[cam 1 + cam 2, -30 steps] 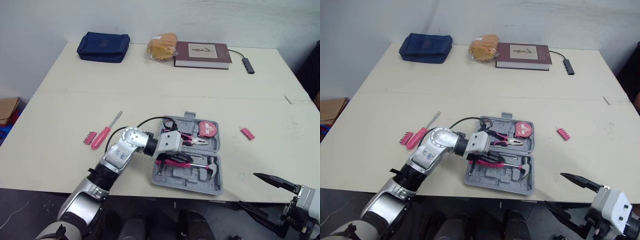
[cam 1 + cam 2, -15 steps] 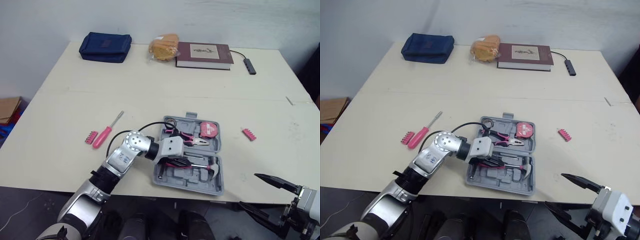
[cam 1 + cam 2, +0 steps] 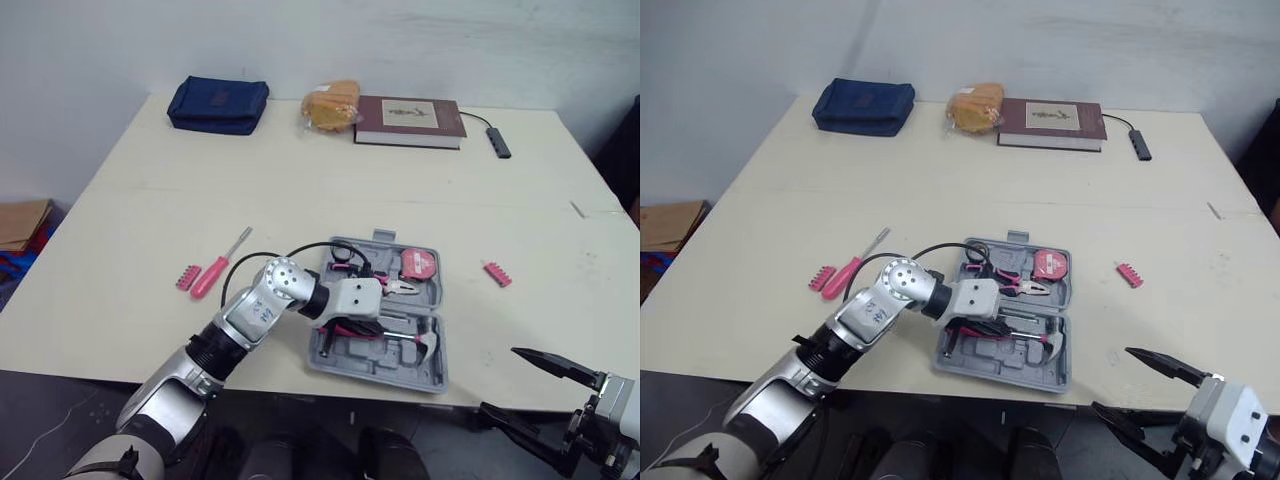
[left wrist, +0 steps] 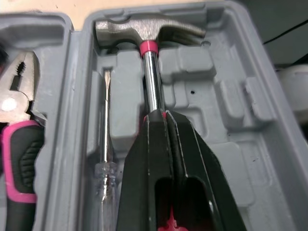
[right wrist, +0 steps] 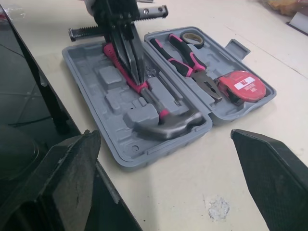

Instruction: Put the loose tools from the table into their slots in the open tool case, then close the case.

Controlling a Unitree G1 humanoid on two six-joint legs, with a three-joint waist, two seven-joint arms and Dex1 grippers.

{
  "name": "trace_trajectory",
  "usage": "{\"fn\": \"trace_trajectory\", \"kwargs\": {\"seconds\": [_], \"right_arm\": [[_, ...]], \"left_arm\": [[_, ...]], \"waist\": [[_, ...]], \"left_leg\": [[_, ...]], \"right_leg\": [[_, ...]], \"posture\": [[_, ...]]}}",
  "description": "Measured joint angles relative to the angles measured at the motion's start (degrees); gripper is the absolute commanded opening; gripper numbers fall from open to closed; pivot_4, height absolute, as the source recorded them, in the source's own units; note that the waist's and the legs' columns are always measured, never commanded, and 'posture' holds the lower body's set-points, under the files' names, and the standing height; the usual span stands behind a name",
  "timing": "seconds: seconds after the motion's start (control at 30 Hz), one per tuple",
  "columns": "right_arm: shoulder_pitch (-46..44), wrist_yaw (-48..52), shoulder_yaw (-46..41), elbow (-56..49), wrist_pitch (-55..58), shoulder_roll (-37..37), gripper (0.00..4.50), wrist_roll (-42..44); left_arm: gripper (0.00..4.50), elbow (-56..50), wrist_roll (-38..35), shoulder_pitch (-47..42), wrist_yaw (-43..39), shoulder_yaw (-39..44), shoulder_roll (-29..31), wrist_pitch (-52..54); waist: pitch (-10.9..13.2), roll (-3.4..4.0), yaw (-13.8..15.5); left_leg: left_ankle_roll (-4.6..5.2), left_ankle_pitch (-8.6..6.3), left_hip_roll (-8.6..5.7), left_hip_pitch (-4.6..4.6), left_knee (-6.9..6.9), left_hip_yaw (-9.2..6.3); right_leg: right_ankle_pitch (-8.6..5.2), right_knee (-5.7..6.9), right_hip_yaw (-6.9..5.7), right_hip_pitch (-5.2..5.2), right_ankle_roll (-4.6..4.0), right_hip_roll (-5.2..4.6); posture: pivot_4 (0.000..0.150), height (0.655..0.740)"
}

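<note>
Where the hammer lies: the hammer [image 4: 153, 67] sits in the 6 o'clock tray of the open tool case [image 3: 350, 352]. Its long axis runs 9 to 3 o'clock across the head views, steel head at 3, pink grip at 9.
Grip, left: the left gripper [image 4: 167, 114] has its fingers pressed together on the hammer's handle, where bare shaft meets pink grip, lying along that handle.
Grip, right: the right gripper [image 3: 530, 395] has its fingers spread wide on nothing, off the table at 4 o'clock from the case.
12 o'clock tray: pliers [image 3: 388, 283], tape measure [image 3: 419, 265], tape roll [image 5: 193, 37].
Loose tools: a pink screwdriver [image 3: 218, 265] lies at 9 o'clock of the case, blade toward 1 o'clock, with a bit strip [image 3: 187, 277] just beside its handle. A second bit strip [image 3: 497, 273] lies at 3 o'clock, apart.
Surface: a cream table [image 3: 300, 190].
Far end, 12 o'clock: blue pouch [image 3: 218, 103], bagged bread [image 3: 333, 100], book [image 3: 408, 108], adapter [image 3: 500, 143].
Room: white wall [image 3: 400, 40]; a cardboard box [image 3: 22, 222] on the floor at 9 o'clock.
Left wrist view adds: a clear-handled screwdriver [image 4: 106, 159] slotted just beside the hammer's shaft.
Right wrist view adds: the left fingers seen side-on, flat along the pink grip.
</note>
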Motion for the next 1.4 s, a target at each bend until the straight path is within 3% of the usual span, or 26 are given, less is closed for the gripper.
{"fn": "trace_trajectory", "kwargs": {"seconds": [0.13, 0.27, 0.53, 0.67, 0.77, 1.03, 1.2, 1.4], "right_arm": [[0.25, -0.53, 0.0, -0.12, 0.0, 0.29, 4.5, -0.06], [0.81, -0.68, 0.0, -0.3, -0.01, 0.56, 4.5, -0.15], [0.72, 1.73, -3.25, 1.98, -1.4, -1.16, 4.5, 0.16], [-1.36, 6.19, -9.96, 9.29, -3.78, -5.68, 4.5, 1.89], [-3.85, 8.13, -11.61, 13.44, -6.27, -6.53, 4.5, 1.96], [-8.0, 9.77, -13.3, 20.26, -11.6, -6.76, 4.5, 1.67], [-12.18, 9.7, -14.35, 36.39, -19.88, -7.44, 4.5, -1.88], [-14.87, 10.26, -14.11, 51.44, -29.01, -8.9, 4.5, -4.79]], "left_arm": [[0.01, 0.71, 1.93, -0.57, 0.21, -1.58, 0.01, -1.26], [0.01, 2.16, 1.46, 0.05, 0.09, -0.15, -0.31, -4.5], [0.01, 3.16, -10.63, 1.6, -8.36, 9.34, 1.78, -5.46], [0.01, -0.8, -19.0, 0.98, -15.49, 19.93, 9.97, -8.38], [0.82, 1.72, -20.37, 2.45, -16.41, 26.1, 16.36, -9.23], [4.48, 14.34, -20.35, 7.33, -14.15, 37.0, 21.85, -19.44], [4.48, 36.72, -18.55, 11.5, -7.19, 48.98, 34.91, -30.72], [4.48, 52.65, -17.6, 17.89, -4.17, 54.27, 40.96, -37.66]], "waist": [[-0.39, -0.15, 0.22], [-0.57, 0.05, 0.18], [0.96, 0.79, 0.07], [1.04, 0.73, -0.72], [1.09, 0.78, -1.07], [1.54, 0.4, -0.65], [1.81, 0.11, -2.51], [1.99, 0.34, -2.39]], "left_leg": [[0.38, -0.61, 0.15, 0.91, -0.2, -0.02], [0.36, -0.7, 0.19, 0.97, -0.2, -0.02], [-0.03, -0.4, 0.2, 0.6, -0.2, -0.02], [-0.12, -0.33, 0.19, 0.45, -0.2, -0.03], [-0.12, -0.33, 0.18, 0.48, -0.22, -0.03], [-0.15, -0.31, 0.12, 0.43, -0.21, -0.1], [-0.33, -0.38, 0.24, 0.53, -0.55, 0.02], [-0.21, -0.45, 0.16, 0.51, -0.6, 0.21]], "right_leg": [[-0.13, -0.3, -0.08, 0.9, -0.19, -0.02], [-0.27, -0.31, -0.07, 0.87, -0.42, -0.09], [-0.23, -0.09, -0.19, 0.44, -0.36, -0.05], [-0.24, -0.14, -0.29, 0.36, -0.36, 0.0], [-0.25, -0.17, -0.33, 0.41, -0.34, 0.08], [-0.22, -0.06, -0.35, 0.36, -0.26, -0.08], [-0.28, 0.12, -0.33, 0.18, -0.37, 0.09], [-0.27, 0.14, -0.47, 0.1, -0.34, -0.08]], "posture": [[0.15, 0.74], [0.15, 0.74], [0.15, 0.74], [0.15, 0.74], [0.15, 0.74], [0.15, 0.74], [0.15, 0.74], [0.15, 0.74]]}}
